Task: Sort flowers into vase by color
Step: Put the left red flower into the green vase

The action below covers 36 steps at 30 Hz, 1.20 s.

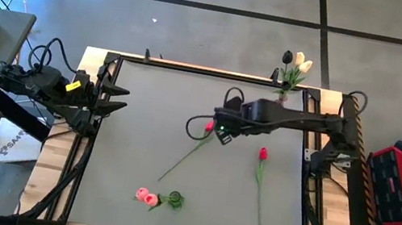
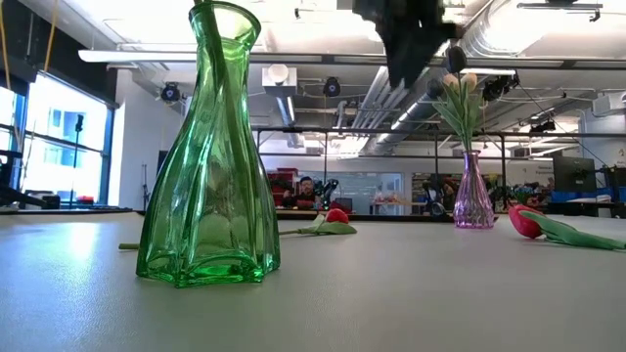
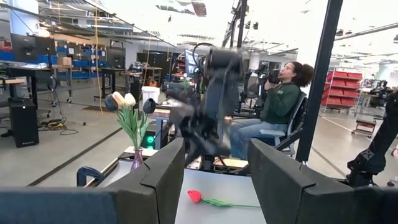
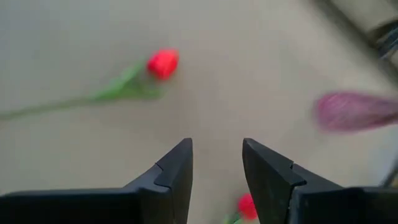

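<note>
A grey desk (image 1: 140,135) stands in a large workshop; a seated person (image 3: 277,102) shows beyond it. At the desk's far edge a pink vase (image 1: 283,94) holds cream and dark flowers. On the desk lie two red tulips (image 1: 263,154), one mid-desk and one toward the right edge. A green vase (image 2: 210,156) holds pink tulips. The right gripper (image 1: 222,135) hovers over the middle, fingers (image 4: 177,168) parted, empty. The left gripper (image 1: 117,98) waits at the left edge, fingers (image 3: 165,174) apart, empty.

red tulips (image 1: 263,153) | pink tulips (image 1: 144,195) | green vase (image 2: 210,156) | purple vase (image 2: 473,196) | grey table (image 1: 141,127)
</note>
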Each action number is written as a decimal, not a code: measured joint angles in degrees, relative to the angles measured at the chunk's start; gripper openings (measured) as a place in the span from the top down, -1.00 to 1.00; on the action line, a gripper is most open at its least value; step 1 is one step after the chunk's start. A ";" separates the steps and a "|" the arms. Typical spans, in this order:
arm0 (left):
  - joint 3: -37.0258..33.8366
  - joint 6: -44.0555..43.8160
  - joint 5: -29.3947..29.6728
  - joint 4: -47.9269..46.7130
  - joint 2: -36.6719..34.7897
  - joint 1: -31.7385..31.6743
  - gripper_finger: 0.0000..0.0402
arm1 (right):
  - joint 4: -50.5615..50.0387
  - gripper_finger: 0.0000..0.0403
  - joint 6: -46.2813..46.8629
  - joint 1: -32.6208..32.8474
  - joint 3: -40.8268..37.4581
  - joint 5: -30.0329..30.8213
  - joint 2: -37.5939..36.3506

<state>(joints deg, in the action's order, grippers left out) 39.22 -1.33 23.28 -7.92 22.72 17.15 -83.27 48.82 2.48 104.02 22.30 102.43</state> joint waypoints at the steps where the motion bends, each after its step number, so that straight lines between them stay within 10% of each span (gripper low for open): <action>1: 0.00 -0.01 -0.01 0.00 0.00 0.02 0.19 | 1.46 0.36 0.92 -0.10 -2.26 -1.73 -0.01; 12: -0.01 0.01 0.60 1.06 0.00 0.00 0.19 | 18.41 0.36 19.97 0.12 -28.54 -16.49 -2.27; 19: -0.04 0.05 16.13 6.06 0.26 -0.04 0.19 | 51.68 0.36 35.63 0.18 -35.29 -11.26 -2.12; 30: -0.02 -3.47 38.35 1.13 0.24 -0.04 0.19 | 66.43 0.50 47.18 -0.73 -36.28 -7.06 5.75; 36: -0.02 -10.13 37.39 -2.57 -0.30 -0.02 0.19 | 62.73 0.55 47.69 -1.00 -32.24 -7.31 9.54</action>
<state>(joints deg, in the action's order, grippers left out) 39.20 -11.46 60.67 -10.49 22.41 17.12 -20.53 96.51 1.48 71.78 14.99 111.98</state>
